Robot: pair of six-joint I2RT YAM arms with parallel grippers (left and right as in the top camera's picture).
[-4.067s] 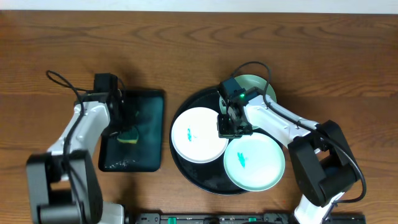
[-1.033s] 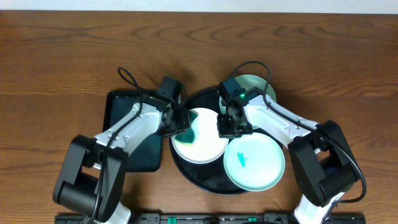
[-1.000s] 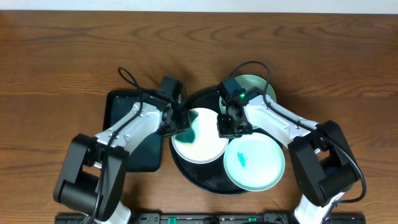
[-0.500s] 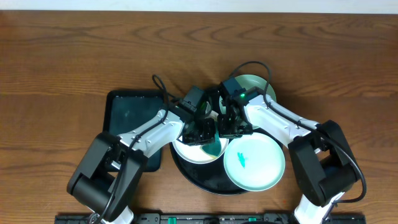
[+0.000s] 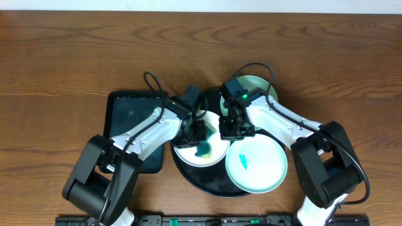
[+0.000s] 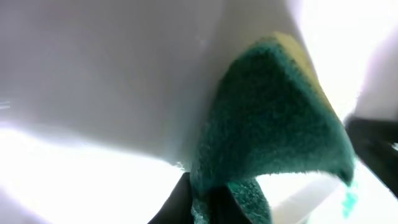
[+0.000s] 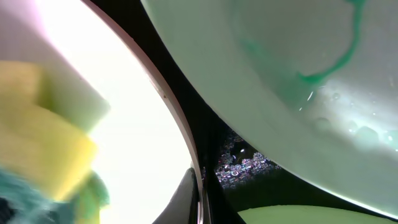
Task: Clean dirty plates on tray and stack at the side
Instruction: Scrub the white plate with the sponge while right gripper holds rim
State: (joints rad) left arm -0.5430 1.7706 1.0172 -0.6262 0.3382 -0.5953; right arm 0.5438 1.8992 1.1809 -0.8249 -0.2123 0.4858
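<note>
- Overhead: the black tray (image 5: 182, 168) sits at mid-table and holds three plates: the white plate (image 5: 188, 150) on its left, one mint plate (image 5: 257, 164) at the front right, and another mint plate (image 5: 259, 86) at the back.
- The left gripper (image 5: 196, 133) presses a sponge (image 5: 201, 143) onto the white plate. The right gripper (image 5: 230, 129) sits at that plate's right edge. A dark tray (image 5: 129, 122) lies to the left.
- Left wrist: the fingers (image 6: 177, 202) are pinched on the sponge's green side, which faces away from the white plate.
- Right wrist: the fingers (image 7: 185, 194) are narrow and clamp the white plate's rim. A teal smear (image 7: 333, 59) marks the mint plate just beside it.
</note>
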